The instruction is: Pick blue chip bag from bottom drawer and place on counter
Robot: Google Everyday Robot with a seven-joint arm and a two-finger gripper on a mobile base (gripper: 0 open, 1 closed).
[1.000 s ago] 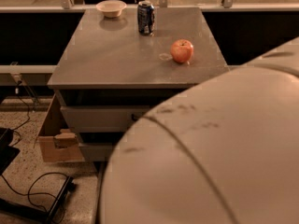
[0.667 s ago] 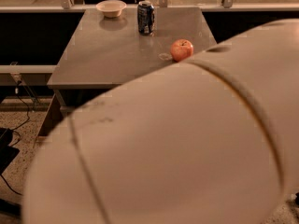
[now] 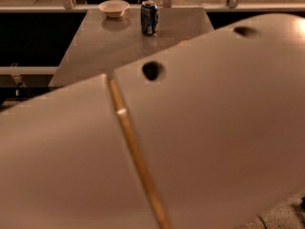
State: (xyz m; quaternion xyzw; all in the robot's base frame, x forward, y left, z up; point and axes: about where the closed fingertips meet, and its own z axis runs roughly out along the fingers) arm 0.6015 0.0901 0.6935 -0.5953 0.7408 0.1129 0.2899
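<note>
Blue chip bag was not visible to me from the camera view, so I could not say where it lay. The bottom drawer was hidden too, behind the robot arm. The pale shell of this arm filled the lower and the right part of the frame, very close to the lens. A thin seam ran across it from the middle left down to the bottom edge, and two dark round holes showed on its upper side. The gripper was hidden behind the arm and clenched, but I could not tell if it was grasping something. Above the arm I saw the far part of the counter. A small pale bowl stood at its far edge, in the upper left of the frame. A blue soda can stood upright just to the right of it, apart from the bowl.
</note>
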